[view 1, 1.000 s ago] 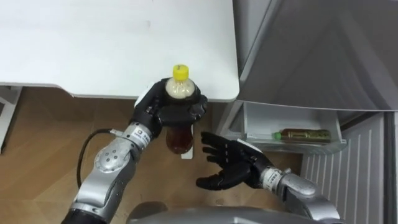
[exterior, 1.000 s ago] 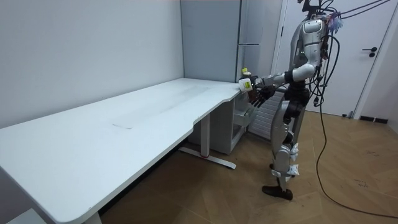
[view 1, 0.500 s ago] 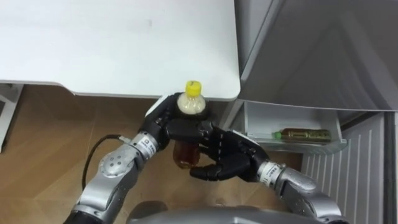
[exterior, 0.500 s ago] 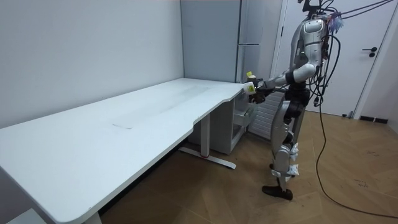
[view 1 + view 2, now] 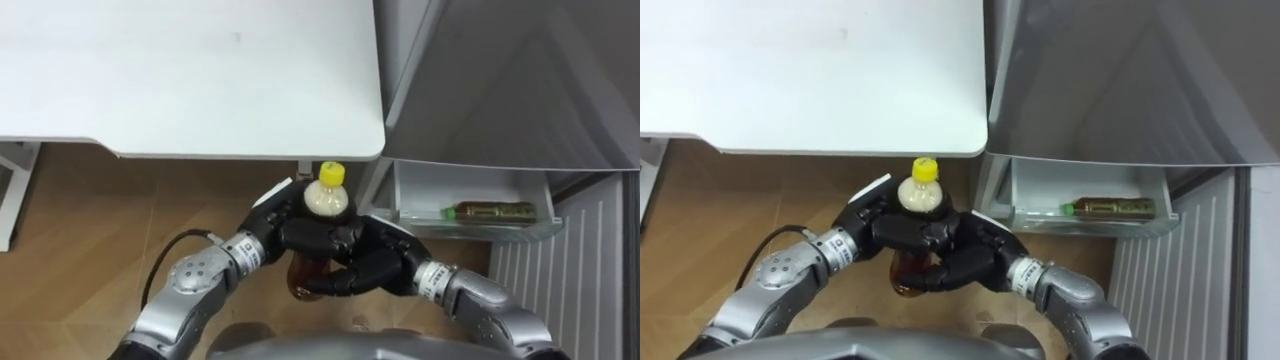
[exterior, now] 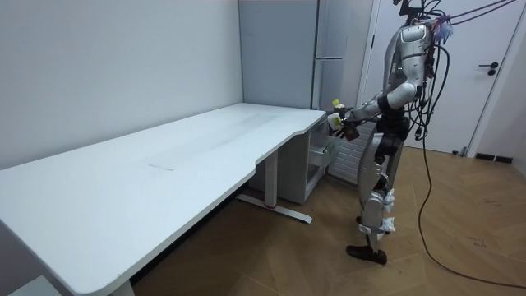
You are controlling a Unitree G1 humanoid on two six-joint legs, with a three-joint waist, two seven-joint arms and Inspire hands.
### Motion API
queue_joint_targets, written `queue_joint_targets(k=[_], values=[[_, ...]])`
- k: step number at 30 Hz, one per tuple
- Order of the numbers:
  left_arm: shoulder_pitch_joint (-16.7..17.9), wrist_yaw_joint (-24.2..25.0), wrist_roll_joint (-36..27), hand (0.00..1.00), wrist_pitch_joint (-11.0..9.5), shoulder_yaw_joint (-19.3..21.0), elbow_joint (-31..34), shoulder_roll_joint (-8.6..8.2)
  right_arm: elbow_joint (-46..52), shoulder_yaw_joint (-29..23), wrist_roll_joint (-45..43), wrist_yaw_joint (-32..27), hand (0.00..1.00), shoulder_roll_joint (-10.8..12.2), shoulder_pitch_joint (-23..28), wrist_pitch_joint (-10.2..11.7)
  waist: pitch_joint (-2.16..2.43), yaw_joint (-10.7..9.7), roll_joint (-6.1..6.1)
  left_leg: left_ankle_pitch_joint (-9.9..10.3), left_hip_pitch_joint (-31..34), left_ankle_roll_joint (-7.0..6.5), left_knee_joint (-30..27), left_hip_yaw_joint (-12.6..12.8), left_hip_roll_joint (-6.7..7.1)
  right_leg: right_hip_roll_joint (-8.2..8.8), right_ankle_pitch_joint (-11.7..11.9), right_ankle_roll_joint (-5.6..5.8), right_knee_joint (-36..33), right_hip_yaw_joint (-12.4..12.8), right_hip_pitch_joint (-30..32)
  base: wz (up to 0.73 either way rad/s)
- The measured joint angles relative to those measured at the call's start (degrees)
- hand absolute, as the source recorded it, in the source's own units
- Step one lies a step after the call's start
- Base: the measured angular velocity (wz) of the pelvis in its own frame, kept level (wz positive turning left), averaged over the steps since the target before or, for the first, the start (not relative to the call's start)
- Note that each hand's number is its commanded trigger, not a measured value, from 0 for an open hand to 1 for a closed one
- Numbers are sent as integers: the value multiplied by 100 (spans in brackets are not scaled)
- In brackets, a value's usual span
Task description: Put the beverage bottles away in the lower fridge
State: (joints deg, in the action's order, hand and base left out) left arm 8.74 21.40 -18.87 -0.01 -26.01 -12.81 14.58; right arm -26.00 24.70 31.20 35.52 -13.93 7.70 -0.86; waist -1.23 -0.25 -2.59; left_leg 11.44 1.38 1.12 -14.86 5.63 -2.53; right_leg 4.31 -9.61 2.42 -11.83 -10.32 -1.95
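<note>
Now, bottle (image 5: pixel 326 198) held in left hand.
I see left hand curled round it and right hand open at it, near the table (image 5: pixel 200 80) corner.

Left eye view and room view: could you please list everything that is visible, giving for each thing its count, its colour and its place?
held bottle: one, yellow cap, brown drink, upright in the left hand, below the table's edge
second bottle: one, green cap, brown, lying in the compartment
compartment: one, white, open, low on the fridge
fridge: one, grey, right of the table
table: one, white, ahead
floor: wood, brown
door: one, white, behind the robot
left hand: black, curled round the held bottle
right hand: black, open at it lower down
</note>
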Motion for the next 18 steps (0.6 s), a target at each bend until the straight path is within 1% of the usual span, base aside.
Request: queue_joint_targets(k=[1,2,3,4,5,10,12,15,18], values=[[-15,52,66,100,0,0,1,4,44,-2,2,-49,0,3,-7,0,1,-12,1,0,0,0,-1,-1,0,0,0,0,-1,-1,-1,0],[-20,75,76,100,0,2,1,8,61,-1,11,-57,11,4,-17,0,1,-21,0,0,0,0,-2,-1,0,0,0,0,-1,-1,-1,0],[-44,94,83,100,0,8,2,10,76,7,17,-76,63,-1,-42,-1,1,-47,0,0,1,0,-10,-5,0,1,0,0,-5,-5,-4,0],[-76,97,87,100,0,15,2,13,78,23,30,-98,91,-4,-79,0,2,-78,-1,0,1,0,-16,-9,0,1,0,0,-18,-6,-3,0],[-95,97,87,100,0,18,2,15,78,32,33,-108,100,-6,-105,-1,2,-90,-1,0,0,0,-16,-10,0,1,0,0,-25,-6,0,0],[-288,97,94,100,0,3,3,16,76,35,102,-209,100,-39,-221,7,8,-130,-9,0,-2,0,-55,-20,-2,2,-1,0,-79,-6,-1,0],[-291,141,55,100,-1,-32,36,-15,25,12,122,-413,100,-8,-216,6,9,-124,-13,0,0,-1,-67,-20,-1,6,-1,0,-85,-6,-1,0],[-295,160,54,100,-3,-110,88,-27,-19,13,225,-483,100,-34,-208,5,14,-130,-16,0,4,-1,-78,-21,-1,6,-1,0,-89,-8,-4,0],[-297,169,53,100,0,-152,120,-33,-16,85,225,-492,100,-123,-215,111,17,-134,-13,0,8,-1,-76,-23,-1,5,-1,1,-88,-1,-1,0]])
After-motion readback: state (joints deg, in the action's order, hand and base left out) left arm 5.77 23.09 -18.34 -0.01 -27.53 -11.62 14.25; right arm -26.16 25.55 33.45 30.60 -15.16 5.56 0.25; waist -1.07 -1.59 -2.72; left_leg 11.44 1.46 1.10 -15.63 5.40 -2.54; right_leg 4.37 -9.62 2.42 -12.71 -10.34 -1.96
